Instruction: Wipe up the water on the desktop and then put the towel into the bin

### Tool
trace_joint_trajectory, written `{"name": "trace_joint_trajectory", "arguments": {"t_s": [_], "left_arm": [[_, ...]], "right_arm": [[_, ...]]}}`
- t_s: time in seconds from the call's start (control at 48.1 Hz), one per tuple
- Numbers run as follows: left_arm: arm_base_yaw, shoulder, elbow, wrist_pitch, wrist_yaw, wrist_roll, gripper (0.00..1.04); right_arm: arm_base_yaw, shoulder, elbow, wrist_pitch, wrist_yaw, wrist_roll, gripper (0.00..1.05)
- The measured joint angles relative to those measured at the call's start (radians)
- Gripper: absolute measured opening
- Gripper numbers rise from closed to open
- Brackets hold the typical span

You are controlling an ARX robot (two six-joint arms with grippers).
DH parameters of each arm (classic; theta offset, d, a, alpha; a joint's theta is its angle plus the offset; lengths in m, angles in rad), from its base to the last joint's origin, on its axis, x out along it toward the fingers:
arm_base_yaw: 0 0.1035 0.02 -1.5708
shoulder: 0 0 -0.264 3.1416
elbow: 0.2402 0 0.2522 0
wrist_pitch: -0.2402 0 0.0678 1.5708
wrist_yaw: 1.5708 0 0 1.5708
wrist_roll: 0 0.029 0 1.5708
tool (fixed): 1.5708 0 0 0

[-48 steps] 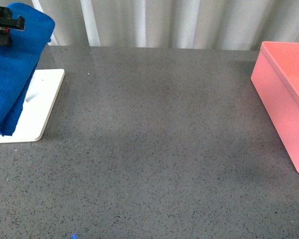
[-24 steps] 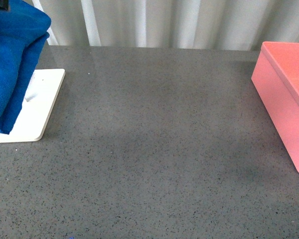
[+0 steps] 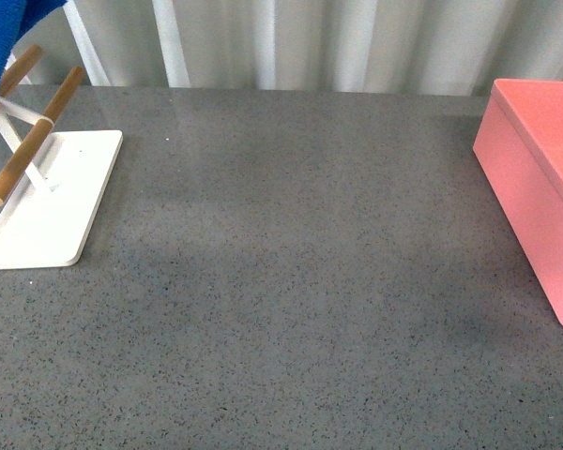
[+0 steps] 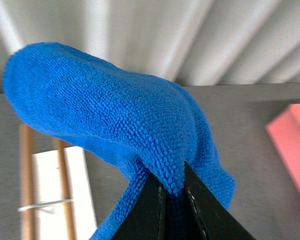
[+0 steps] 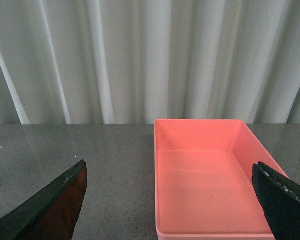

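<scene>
The towel [image 4: 115, 115] is held up in the air by the left claw [image 4: 172, 176], which is closed tightly on a fold of the blue cloth, so that the fabric is pinched between its two black fingers [image 4: 152, 210]. In the front view only one corner of the towel [image 3: 5, 28] is seen, at the far left, above the white tray [image 3: 52, 225]. Two wooden rods [image 3: 23, 155] are carried on this tray, and they are uncovered. The tray is placed flat on the grey speckled surface [image 3: 291, 281], at its left side. The bin [image 3: 540, 187] is found at the right side of the surface, well apart from the tray and from the towel. In the right wrist view the right claw [image 5: 165, 200] is seen spread wide, with nothing between its fingers [image 5: 45, 205], and the bin [image 5: 200, 135] is seen directly in front of it, with its inside shown. A pale pleated curtain [image 5: 140, 60] is seen behind the surface
</scene>
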Motion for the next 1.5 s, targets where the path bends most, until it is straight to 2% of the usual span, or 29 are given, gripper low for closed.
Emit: {"name": "trace_joint_trajectory", "arguments": {"t_s": [0.146, 0.333, 0.437, 0.665, 0.707, 0.748, 0.832, 0.936, 1.06, 1.185, 1.372, 1.497], "left_arm": [[-0.114, -0.084, -0.106, 0.064, 0.092, -0.095, 0.04], [-0.326, -0.078, -0.192, 0.159, 0.06, -0.187, 0.04], [-0.358, -0.071, -0.193, 0.18, 0.017, -0.186, 0.04], [-0.359, -0.069, -0.193, 0.183, 0.004, -0.186, 0.04], [-0.358, -0.069, -0.193, 0.183, 0.003, -0.186, 0.04], [-0.358, -0.069, -0.193, 0.183, -0.002, -0.186, 0.04], [-0.362, -0.069, -0.193, 0.184, 0.006, -0.186, 0.04], [-0.36, -0.067, -0.194, 0.184, 0.004, -0.186, 0.04], [-0.36, -0.067, -0.194, 0.184, 0.004, -0.186, 0.04], [-0.36, -0.067, -0.194, 0.184, 0.005, -0.186, 0.04], [-0.36, -0.067, -0.194, 0.184, 0.005, -0.186, 0.04], [-0.36, -0.067, -0.194, 0.184, 0.005, -0.186, 0.04]], "right_arm": [[0.0, 0.0, 0.0, 0.0, 0.0, 0.0, 0.98], [0.0, 0.0, 0.0, 0.0, 0.0, 0.0, 0.98], [0.0, 0.0, 0.0, 0.0, 0.0, 0.0, 0.98], [0.0, 0.002, 0.0, -0.002, -0.005, 0.004, 0.98], [-0.049, 0.087, 0.059, -0.145, -0.146, 0.076, 0.98], [-0.11, 0.233, 0.111, -0.194, -0.278, 0.133, 0.98], [-0.196, 0.526, 0.191, -0.027, -0.457, 0.16, 0.98], [-0.205, 0.803, 0.299, 0.103, -0.626, 0.116, 0.98], [-0.135, 1.105, 0.413, 0.147, -0.867, 0.049, 0.98], [-0.032, 1.344, 0.493, 0.314, -0.954, 0.076, 0.98], [0.084, 1.552, 0.566, 0.517, -0.938, 0.173, 0.98], [0.147, 1.653, 0.611, 0.662, -0.964, 0.249, 0.98]]}}
